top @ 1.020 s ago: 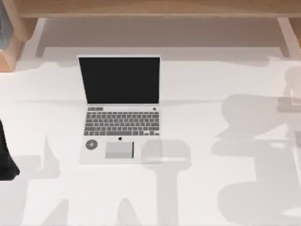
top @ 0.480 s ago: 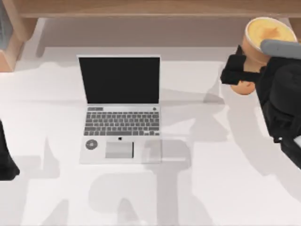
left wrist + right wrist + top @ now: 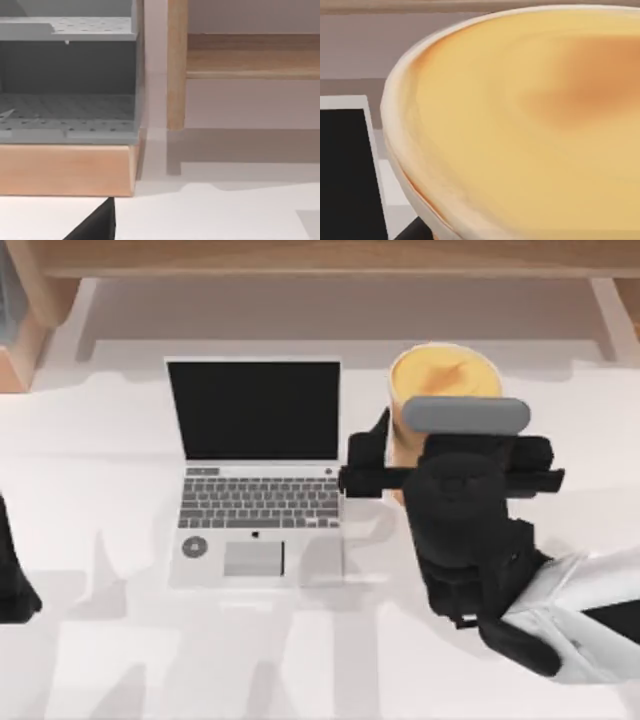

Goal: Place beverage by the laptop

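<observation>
Here the right arm's jaws (image 3: 400, 476) sit clamped on the beverage (image 3: 444, 377), just right of the laptop (image 3: 256, 475)

I'm working at an office-style desk: a white tabletop (image 3: 120, 660) carries an open laptop (image 3: 256, 472) just beside my right gripper (image 3: 400, 475), with wooden shelving (image 3: 176, 65) and grey perforated trays (image 3: 67, 117) behind.

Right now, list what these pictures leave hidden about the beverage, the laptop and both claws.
- Beverage base: in the top view the right arm's wrist covers it, so resting or lifted cannot be told.
- Right claw: its far finger shows right of the cup; one finger shows beside the laptop.
- Right wrist view: the cup top blocks the table below.
- Left arm: cut off by the top view's left edge.
</observation>
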Action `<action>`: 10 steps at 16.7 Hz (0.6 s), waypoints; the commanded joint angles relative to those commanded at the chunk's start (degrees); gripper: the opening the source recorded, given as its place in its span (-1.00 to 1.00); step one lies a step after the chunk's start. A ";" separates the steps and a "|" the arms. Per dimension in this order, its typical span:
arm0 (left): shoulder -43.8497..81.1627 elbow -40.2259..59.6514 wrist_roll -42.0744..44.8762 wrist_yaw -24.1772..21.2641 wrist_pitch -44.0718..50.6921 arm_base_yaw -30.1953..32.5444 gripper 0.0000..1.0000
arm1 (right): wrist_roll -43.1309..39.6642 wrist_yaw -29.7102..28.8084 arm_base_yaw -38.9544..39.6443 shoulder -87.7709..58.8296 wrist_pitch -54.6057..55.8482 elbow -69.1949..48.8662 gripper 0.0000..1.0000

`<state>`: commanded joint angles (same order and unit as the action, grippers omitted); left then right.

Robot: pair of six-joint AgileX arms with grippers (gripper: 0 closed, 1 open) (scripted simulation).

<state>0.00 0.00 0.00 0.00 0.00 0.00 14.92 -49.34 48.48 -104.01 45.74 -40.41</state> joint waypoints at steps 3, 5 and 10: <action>0.00 0.00 0.00 0.00 0.00 0.00 1.00 | 0.19 -2.31 2.60 0.10 -1.43 -0.17 -1.00; 0.00 0.00 0.00 0.00 0.00 0.00 1.00 | 0.19 -2.31 2.60 0.10 -1.43 -0.17 -1.00; 0.00 0.00 0.00 0.00 0.00 0.00 1.00 | -0.01 -2.10 3.14 0.55 -0.91 0.40 -1.00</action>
<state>0.00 0.00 0.00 0.00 0.00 0.00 14.91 -51.44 51.62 -103.45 44.83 -40.01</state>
